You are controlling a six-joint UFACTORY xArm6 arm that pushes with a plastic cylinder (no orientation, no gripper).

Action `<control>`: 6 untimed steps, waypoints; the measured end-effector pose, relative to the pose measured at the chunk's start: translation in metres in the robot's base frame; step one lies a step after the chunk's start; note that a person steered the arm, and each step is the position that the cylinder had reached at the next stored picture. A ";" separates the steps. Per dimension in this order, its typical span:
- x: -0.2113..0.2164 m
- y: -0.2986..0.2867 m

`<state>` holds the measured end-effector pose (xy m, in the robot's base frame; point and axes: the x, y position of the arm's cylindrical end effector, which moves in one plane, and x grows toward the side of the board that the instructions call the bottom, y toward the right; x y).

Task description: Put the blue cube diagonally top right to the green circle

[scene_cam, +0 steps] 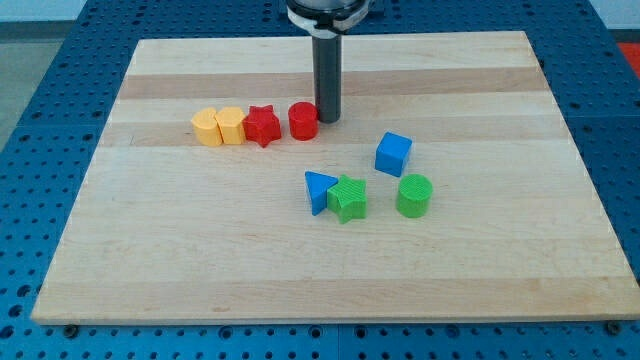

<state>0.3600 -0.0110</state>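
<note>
1 blue cube sits right of the board's centre, tilted a bit on its spot, matte plastic with fine print ridges. It is already up and to the view's left of the green circle, close but apart; the circle is a short ribbed cylinder. Left of that, a green star, ribbed top, touching a blue triangle on its left side.

Further up, 4 blocks in a row: a red cylinder, a red star, then 2 yellow blocks, rounded, exact shapes hard to tell, pressed side by side. The red star touches the nearer yellow one.

My tip is down on the board just right of the red cylinder, touching or nearly so, well apart from the blue cube. The rod is a smooth dark cylinder, no claw on it, so nothing to spread or pinch.

Board: pale wood planks, visible grain, light bands. Under it a blue perforated table with a regular hole grid.
</note>
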 end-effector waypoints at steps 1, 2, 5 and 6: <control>0.000 0.003; 0.020 0.021; 0.068 0.084; 0.088 0.120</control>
